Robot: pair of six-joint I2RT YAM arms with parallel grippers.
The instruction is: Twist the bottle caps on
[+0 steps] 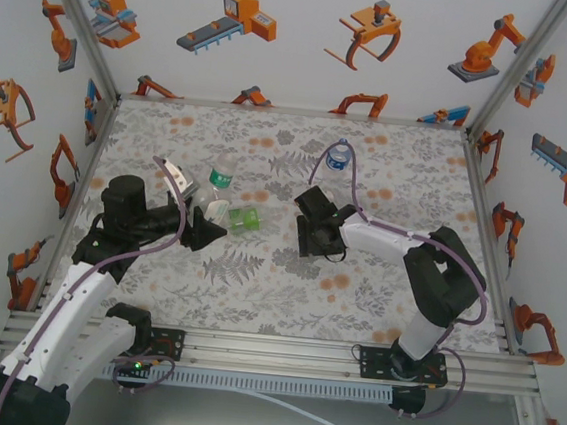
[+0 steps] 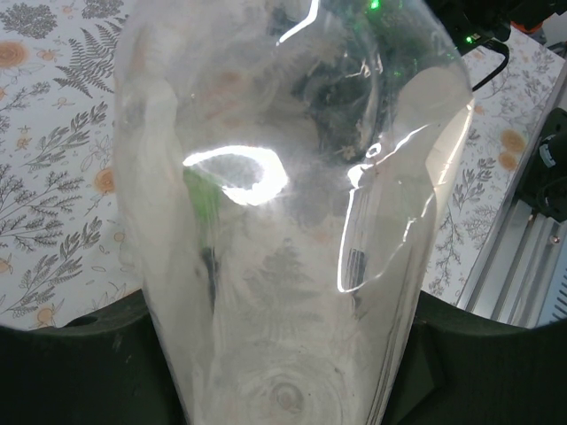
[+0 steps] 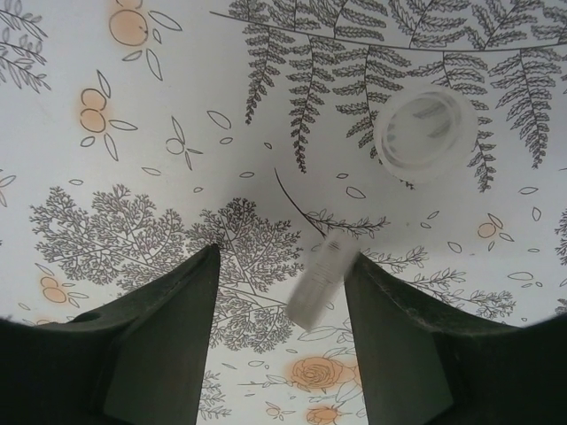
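Clamping a clear bottle point(image 2: 292, 221) between its dark fingers point(image 2: 80, 363), the left gripper point(image 1: 211, 231) is closed. The bottle's wall sits close before the left wrist lens, with a bright glare and a small green smear showing through it. From above, that gripper lies between two bottles: a green-and-white-labelled bottle point(image 1: 222, 177) just behind it and a green-tinted bottle point(image 1: 245, 219) lying on its side just beside its tip. I cannot tell from above which bottle is the one gripped.

The right gripper point(image 3: 282, 266) points down at the table with its jaws apart and clamps nothing. A whitish cap point(image 3: 323, 282), blurred and standing on edge, is between the fingers, close to one of them; whether it touches is unclear. A second white cap point(image 3: 425, 133) lies flat on the cloth further out, well apart from both fingers.

The blue-labelled bottle point(image 1: 339, 158) stands upright beyond the right arm, towards the far wall, with a loop of purple cable point(image 1: 320, 166) just beside it.

The table point(image 1: 256, 290) has a pale cloth printed with grey ferns and orange flowers. An aluminium rail point(image 1: 271, 347) runs along its near edge under the arm bases. White walls point(image 1: 307, 74) printed with orange robot arms close in three sides.
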